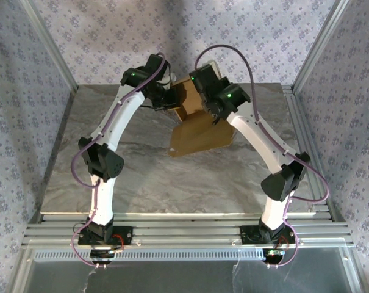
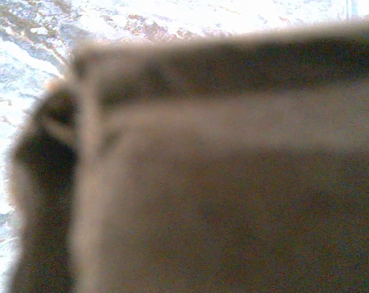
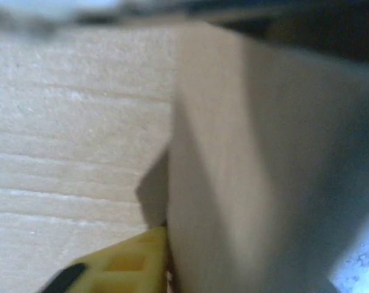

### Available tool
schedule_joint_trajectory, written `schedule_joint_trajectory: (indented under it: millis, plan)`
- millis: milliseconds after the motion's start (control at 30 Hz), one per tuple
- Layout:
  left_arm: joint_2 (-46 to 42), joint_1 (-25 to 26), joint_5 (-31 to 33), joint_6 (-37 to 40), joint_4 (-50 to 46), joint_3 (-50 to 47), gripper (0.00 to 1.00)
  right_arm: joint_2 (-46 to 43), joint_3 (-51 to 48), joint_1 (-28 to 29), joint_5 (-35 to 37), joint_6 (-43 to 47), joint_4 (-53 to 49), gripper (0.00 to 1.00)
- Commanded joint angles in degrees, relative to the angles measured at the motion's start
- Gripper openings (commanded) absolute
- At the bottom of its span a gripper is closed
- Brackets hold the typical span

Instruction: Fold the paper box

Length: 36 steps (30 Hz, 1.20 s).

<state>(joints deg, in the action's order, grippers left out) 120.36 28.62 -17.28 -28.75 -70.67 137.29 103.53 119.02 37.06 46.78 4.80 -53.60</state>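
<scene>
The paper box (image 1: 199, 137) is tan cardboard at the far middle of the table, with a flat panel lying toward me and walls raised behind it. My left gripper (image 1: 172, 99) is at the raised left wall. In the left wrist view blurred cardboard (image 2: 233, 213) lies close to the lens and hides the fingers. My right gripper (image 1: 207, 110) is over the right wall from above. In the right wrist view one yellow finger (image 3: 123, 265) presses against an upright flap (image 3: 233, 171) beside a ridged panel (image 3: 80, 122). The flap hides the other finger.
The grey marbled table (image 1: 141, 177) has bare surface in front of the box and to both sides. Metal frame posts (image 1: 50, 43) and patterned walls close in the left, right and back. Both arm bases stand at the near edge.
</scene>
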Motion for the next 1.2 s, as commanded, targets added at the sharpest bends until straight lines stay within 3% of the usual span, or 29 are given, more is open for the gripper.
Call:
schedule_joint_trajectory:
  millis: [0,67,300,733,967,1133,1167]
  plan:
    - [1.81,0.3,2.21,-1.39,-9.46,3.91,0.0,-1.03,2.77,-3.81,-6.72,-0.78,-1.13,0.32]
    - [2.58,0.5,3.14,-2.29,-11.06,5.86,0.0,-0.83,4.08,-5.81,-13.83,-3.75,-3.8,0.37]
    - [3.2,0.78,4.24,-3.22,-12.37,7.03,0.0,-1.04,5.75,-8.07,-22.73,-8.01,-7.4,0.47]
    - [3.55,0.97,3.83,-3.06,-13.73,8.69,0.0,-1.22,5.18,-10.32,-26.09,-10.16,-7.68,0.48]
    - [3.48,1.17,3.82,-2.81,-14.1,9.06,0.0,0.97,7.11,-9.08,-17.9,-7.38,-7.99,0.3]
    - [3.48,1.1,3.74,-2.74,-14.53,9.47,0.0,2.12,7.45,-8.91,-11.72,-6.8,-8.88,0.0]
    - [3.53,1.13,3.82,-2.71,-14.65,9.56,0.0,2.12,7.41,-8.78,-10.83,-6.6,-8.83,0.0]
